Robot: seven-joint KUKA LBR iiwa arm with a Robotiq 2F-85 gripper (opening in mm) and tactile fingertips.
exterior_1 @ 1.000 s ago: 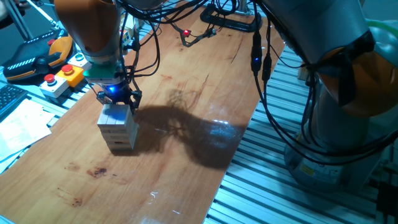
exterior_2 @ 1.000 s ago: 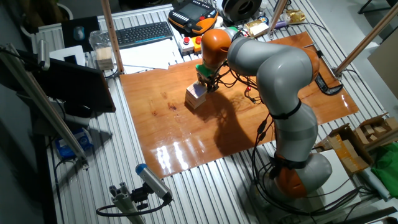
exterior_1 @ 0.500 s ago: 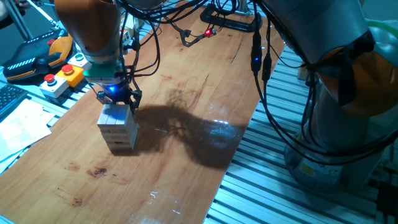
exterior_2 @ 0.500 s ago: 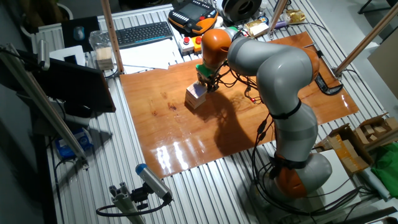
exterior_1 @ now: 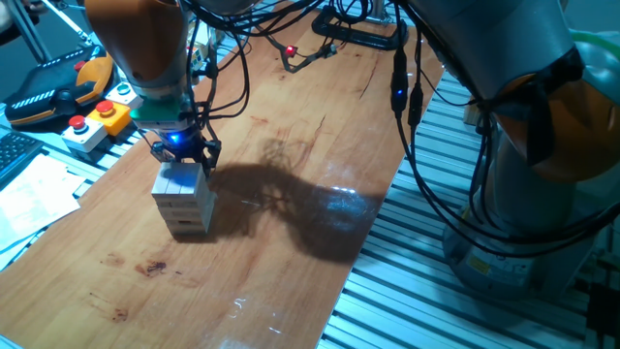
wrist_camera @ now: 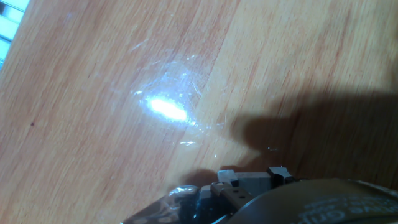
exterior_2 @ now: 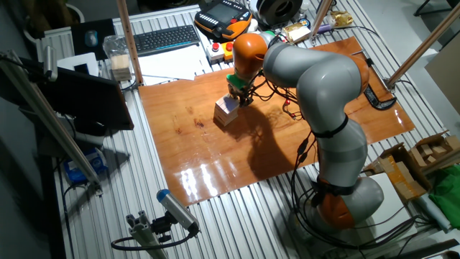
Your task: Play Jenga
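Note:
The Jenga tower [exterior_1: 184, 202] of pale wooden blocks stands on the wooden table [exterior_1: 291, 145], near its left side. It also shows in the other fixed view [exterior_2: 226, 110]. My gripper [exterior_1: 182, 155] hangs straight down just behind the tower, with a blue light between its black fingers. The fingers stand apart and the gripper is closed on something. In the other fixed view the gripper [exterior_2: 237, 97] sits right beside the tower. The hand view shows only bare table and the gripper's [wrist_camera: 254, 177] tips at the lower edge; the tower is out of that view.
Grey and yellow push-button boxes [exterior_1: 97, 121] and an orange teach pendant [exterior_1: 58, 87] lie left of the table. Papers [exterior_1: 34, 189] lie at the left edge. Cables with a red light [exterior_1: 291, 50] lie at the far end. A keyboard [exterior_2: 165, 37] sits behind the table.

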